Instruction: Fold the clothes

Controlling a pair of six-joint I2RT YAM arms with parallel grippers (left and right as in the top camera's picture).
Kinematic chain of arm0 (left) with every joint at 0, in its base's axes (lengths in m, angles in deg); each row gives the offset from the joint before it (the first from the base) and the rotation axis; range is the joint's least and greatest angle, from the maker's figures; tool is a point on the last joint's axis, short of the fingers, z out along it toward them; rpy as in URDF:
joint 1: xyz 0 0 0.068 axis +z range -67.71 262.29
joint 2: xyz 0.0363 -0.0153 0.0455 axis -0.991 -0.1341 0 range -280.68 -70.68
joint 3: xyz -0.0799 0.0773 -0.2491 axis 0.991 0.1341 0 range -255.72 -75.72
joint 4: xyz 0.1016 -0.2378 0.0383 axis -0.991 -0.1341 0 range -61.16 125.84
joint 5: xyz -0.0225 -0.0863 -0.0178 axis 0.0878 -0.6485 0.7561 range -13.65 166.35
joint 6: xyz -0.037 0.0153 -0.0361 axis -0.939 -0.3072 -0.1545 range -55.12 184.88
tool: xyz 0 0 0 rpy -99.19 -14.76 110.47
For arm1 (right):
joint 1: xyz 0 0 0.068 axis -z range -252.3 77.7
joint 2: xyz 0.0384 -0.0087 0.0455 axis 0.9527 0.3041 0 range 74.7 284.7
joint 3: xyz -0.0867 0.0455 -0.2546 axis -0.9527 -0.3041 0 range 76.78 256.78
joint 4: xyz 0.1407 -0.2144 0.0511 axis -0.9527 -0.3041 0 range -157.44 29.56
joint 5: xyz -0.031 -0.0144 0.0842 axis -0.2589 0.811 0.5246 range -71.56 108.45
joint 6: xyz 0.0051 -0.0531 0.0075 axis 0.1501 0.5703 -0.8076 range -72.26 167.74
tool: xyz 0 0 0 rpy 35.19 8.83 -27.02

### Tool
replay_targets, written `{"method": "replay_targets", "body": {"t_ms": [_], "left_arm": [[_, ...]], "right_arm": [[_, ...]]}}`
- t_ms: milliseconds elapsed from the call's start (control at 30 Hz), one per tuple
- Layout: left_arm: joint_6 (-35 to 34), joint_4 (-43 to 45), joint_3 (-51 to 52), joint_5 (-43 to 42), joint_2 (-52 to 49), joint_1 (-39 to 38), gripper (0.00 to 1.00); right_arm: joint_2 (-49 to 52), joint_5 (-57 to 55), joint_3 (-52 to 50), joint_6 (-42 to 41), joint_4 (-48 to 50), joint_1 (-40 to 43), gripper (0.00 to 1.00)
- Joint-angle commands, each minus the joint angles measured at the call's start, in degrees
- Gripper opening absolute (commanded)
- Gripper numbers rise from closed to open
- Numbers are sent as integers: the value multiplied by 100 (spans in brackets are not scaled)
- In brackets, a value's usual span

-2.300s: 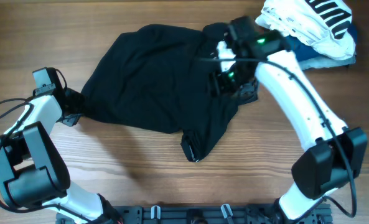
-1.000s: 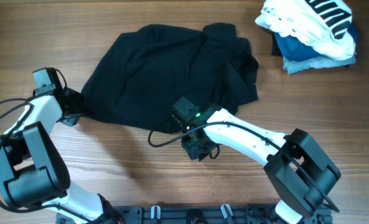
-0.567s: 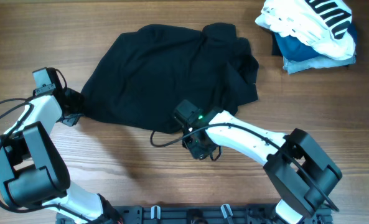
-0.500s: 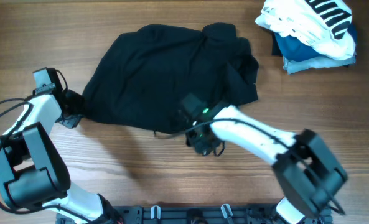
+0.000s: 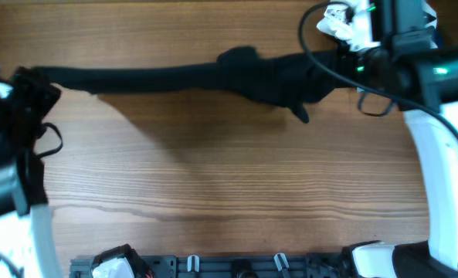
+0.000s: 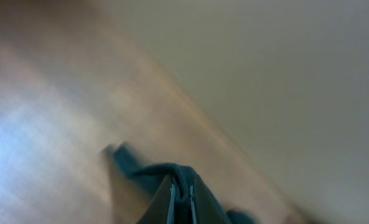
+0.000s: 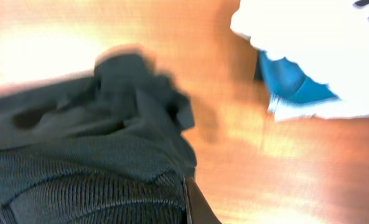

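Stretching between both arms, the large plain black soft fabric garment is hanging taut over the wooden table's far side. The left gripper and right gripper are each clamping one end. Being light and limp, it is probably best held by its edges.

Plain black clothes against a brown wood-grain table; at far right, a white garment and a blue garment.
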Motion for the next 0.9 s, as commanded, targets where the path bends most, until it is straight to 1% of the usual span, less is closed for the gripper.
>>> {"method": "replay_targets", "body": {"t_ms": [0, 100, 167, 200, 333, 467, 533, 633, 700, 800, 833, 867], "left_arm": [[136, 22, -721, -474, 389, 37, 4], [133, -98, -1303, -669, 557, 37, 4], [133, -129, -1558, -734, 632, 37, 4], [133, -129, -1690, -774, 669, 37, 4], [138, -136, -1729, -767, 623, 37, 4], [136, -149, -1729, -765, 144, 37, 4], [133, -125, -1729, -767, -278, 37, 4], [131, 138, -1729, -769, -990, 37, 4], [107, 623, -1729, -774, -1532, 26, 4], [111, 1707, -1729, -767, -2291, -20, 4], [111, 2280, -1729, -772, -2599, -55, 4], [109, 2616, -1731, -772, -2747, -83, 4]], "right_arm": [[-280, -151, 1139, 280, -452, 118, 4], [-562, -170, 1893, 328, -841, 118, 4], [-769, -170, 2179, 382, -968, 118, 4], [-962, -223, 2271, 415, -999, 118, 4], [-1161, -382, 2271, 411, -973, 118, 4], [-763, -367, 2269, 479, -857, 118, 4], [-302, -365, 2269, 566, -684, 118, 4], [487, -367, 2269, 688, -17, 118, 4], [951, -483, 2269, 863, 647, 118, 4], [1727, -848, 2269, 1276, 2076, 118, 4], [1926, -879, 2269, 1373, 2653, 118, 4], [2009, -848, 2269, 1445, 3042, 118, 4]]}}
